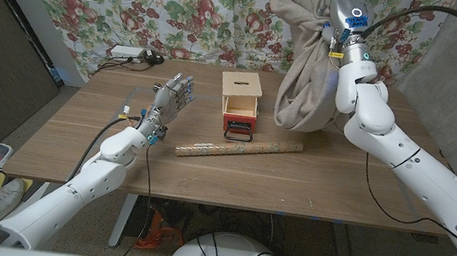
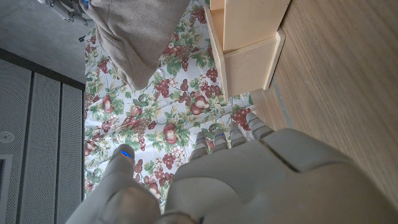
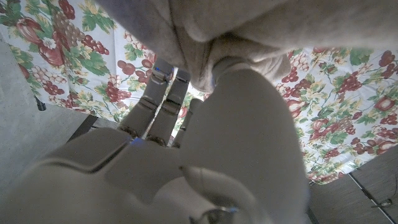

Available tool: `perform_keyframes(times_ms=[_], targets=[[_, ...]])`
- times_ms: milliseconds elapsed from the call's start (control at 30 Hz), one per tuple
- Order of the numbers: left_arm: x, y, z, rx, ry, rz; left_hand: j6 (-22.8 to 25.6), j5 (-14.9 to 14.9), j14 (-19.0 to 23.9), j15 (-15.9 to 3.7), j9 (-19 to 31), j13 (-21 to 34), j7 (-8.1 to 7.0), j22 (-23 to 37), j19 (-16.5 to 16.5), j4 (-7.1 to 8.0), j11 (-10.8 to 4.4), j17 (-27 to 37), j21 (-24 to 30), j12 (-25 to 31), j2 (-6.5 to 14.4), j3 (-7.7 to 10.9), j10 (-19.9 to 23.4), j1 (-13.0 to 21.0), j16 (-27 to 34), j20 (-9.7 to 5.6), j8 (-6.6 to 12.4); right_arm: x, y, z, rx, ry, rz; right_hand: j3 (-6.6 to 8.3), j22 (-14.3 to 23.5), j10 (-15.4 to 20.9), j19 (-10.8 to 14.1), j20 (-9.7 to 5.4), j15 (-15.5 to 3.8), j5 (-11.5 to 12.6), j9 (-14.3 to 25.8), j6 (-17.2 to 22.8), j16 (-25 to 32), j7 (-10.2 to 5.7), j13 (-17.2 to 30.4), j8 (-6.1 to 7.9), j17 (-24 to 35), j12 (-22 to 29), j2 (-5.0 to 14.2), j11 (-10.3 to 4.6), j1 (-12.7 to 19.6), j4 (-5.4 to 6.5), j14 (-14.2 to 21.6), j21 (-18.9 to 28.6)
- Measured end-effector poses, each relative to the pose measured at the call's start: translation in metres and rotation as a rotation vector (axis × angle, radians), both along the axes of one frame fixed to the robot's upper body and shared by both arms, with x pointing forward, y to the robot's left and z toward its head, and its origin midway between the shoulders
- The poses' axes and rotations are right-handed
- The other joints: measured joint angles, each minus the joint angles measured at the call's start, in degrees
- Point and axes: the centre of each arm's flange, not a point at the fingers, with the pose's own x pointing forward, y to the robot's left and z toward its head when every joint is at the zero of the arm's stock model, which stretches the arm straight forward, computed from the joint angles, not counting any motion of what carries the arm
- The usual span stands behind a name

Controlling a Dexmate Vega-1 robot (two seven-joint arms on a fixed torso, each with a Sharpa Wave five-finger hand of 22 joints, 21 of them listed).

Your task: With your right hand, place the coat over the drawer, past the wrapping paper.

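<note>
A wooden bench with a brown grained top stands in front of a hanging curtain printed with red fruit and green leaves. A grey wall panel sits at the room's left side, and a white power strip lies at the bench's far left edge.

Near the middle of the bench stands a small pale wooden drawer with a red front and a black handle, facing the robot. Just in front of it lies a roll of wrapping paper, its long axis running roughly left to right, the right end angled slightly away from the robot.

The right hand is raised high above the bench's far right, its fingers holding a bunched fold of the beige coat. The coat hangs long and vertical, its lower end resting on the bench to the right of the drawer.

The left hand hovers over the bench left of the drawer, fingers apart and holding nothing.
</note>
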Motion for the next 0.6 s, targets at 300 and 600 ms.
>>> perform_keyframes(times_ms=[300, 600], targets=[[0.000, -0.002, -0.001, -0.003, -0.002, -0.005, 0.0, 0.0, 0.0, 0.00, 0.0, 0.0, 0.00, 0.0, 0.0, 0.00, 0.00, 0.0, 0.0, 0.0, 0.0, 0.00, 0.0, 0.0, 0.0, 0.00, 0.00, -0.011, 0.015, 0.005, -0.042, -0.018, 0.047, 0.00, -0.4, -0.2, 0.0, 0.00, -0.21, 0.4, 0.1, 0.0, -0.2, 0.00, 0.0, 0.00, 0.2, 0.0, -0.01, 0.22, 0.0, 0.00, 0.6, 0.8], [0.001, -0.003, 0.000, -0.001, -0.005, -0.011, 0.0, 0.0, 0.0, 0.00, 0.0, 0.0, 0.00, 0.0, 0.0, 0.00, 0.00, 0.0, 0.0, 0.0, 0.0, 0.00, 0.0, 0.0, 0.0, 0.00, 0.00, -0.018, 0.029, 0.011, -0.077, -0.039, 0.092, 0.01, -0.7, -0.3, 0.0, 0.00, -0.42, 0.9, 0.2, 0.0, -0.2, 0.00, 0.0, 0.00, 0.5, 0.4, -0.37, 0.31, -0.4, -0.01, 0.8, 1.7]])
